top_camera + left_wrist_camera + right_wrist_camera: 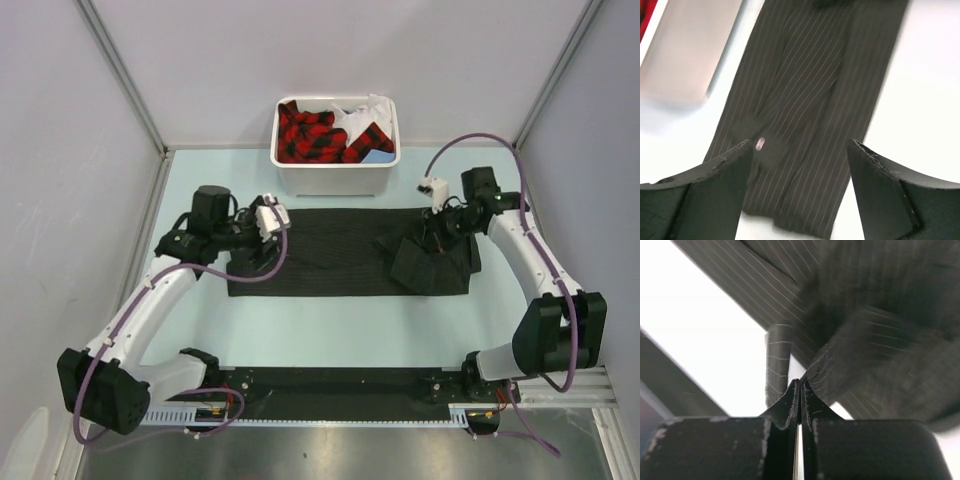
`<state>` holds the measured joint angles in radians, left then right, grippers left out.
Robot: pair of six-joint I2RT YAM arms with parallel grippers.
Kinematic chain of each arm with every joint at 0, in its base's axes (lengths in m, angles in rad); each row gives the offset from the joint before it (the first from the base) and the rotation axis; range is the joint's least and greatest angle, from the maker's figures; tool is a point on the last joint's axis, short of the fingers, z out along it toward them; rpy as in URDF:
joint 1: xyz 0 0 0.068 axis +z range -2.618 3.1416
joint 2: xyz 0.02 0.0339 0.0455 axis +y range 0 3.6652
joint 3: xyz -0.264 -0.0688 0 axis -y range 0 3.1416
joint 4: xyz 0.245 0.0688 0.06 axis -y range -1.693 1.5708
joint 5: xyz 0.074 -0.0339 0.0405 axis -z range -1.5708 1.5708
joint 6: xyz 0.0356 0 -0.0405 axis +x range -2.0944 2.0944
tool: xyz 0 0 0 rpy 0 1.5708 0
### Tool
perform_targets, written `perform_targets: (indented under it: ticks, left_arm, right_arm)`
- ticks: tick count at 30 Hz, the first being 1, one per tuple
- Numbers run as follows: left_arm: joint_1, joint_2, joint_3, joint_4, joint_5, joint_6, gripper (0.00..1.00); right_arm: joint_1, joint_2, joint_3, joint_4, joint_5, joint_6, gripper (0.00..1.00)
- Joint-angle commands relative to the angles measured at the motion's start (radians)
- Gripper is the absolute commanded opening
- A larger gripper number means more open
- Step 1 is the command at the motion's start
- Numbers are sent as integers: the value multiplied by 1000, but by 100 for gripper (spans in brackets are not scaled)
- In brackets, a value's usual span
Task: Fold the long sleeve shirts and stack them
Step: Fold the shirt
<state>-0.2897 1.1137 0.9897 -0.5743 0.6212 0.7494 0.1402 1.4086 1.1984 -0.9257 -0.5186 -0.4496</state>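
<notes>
1. One pair of dark pinstriped trousers [340, 250] lies spread across the pale table [300, 330], just in front of a white bin [335, 182] that holds red-and-black cloth [305, 135].
2. Right gripper [799, 387] sits at the trousers' right end. Its jaws are pressed together with a fold of the cloth pinched at the tips, and the fabric there is bunched and raised.
3. Left gripper [799, 150] hovers over the trousers' left end, jaws wide apart, holding nothing.

Your left arm [140, 305] and right arm [520, 250]: white links, black joints, looping purple cables [255, 272]; white wrist blocks [433, 187] at ten and two o'clock, black fingers [705, 195].
</notes>
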Motion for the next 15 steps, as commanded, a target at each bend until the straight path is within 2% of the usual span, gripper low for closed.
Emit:
perform_targets:
  ticks: [1,3,5,10,14,15]
  left_arm:
    - [-136,57,46,85,120,-186,82]
    - [-196,112,50,181,153,-267,84]
    - [-241,190,59,261,198,-414,86]
    - [-284,353,87,604,267,-769,91]
    - [-311,469,81,853,307,-950,93]
    - [-318,498,75,969,314,-990,94]
  right_arm:
    - [-94,69,43,17,-473,130,0]
    - [-134,84,33,126,-602,264,0]
    - [-181,89,7,230,-662,362,0]
    - [-191,58,-42,277,-736,376,0]
    - [-194,18,-71,278,-756,362,0]
    - [-194,12,-80,283,-759,365,0]
